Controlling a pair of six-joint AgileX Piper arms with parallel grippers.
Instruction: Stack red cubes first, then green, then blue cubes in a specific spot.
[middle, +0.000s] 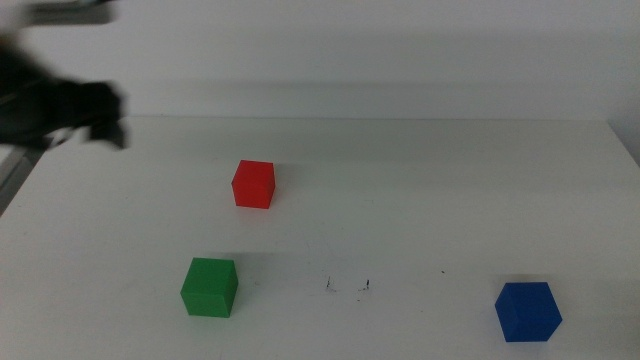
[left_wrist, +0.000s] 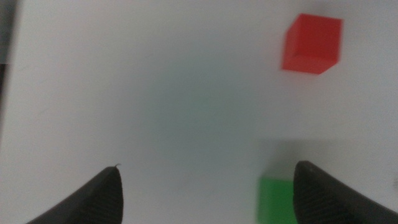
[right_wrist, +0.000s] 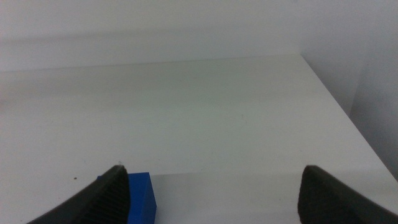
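The red cube (middle: 253, 184) sits on the white table left of centre, and the green cube (middle: 209, 287) lies nearer the front edge. At the front right is the blue cube (middle: 527, 311). Tiny black specks mark the specific spot (middle: 346, 285) between the green and blue cubes. My left gripper (middle: 108, 122) hovers blurred at the far left, well away from the red cube. In the left wrist view this left gripper (left_wrist: 208, 168) is open and empty above bare table, with the red cube (left_wrist: 312, 43) and green cube (left_wrist: 277, 199) off to one side. My right gripper (right_wrist: 214, 169) is open, with the blue cube (right_wrist: 140, 196) beside one jaw.
The table's far edge (middle: 400, 118) meets a pale wall. The table's right edge (right_wrist: 348, 118) shows in the right wrist view. A dark strip (middle: 12, 175) runs along the table's left side.
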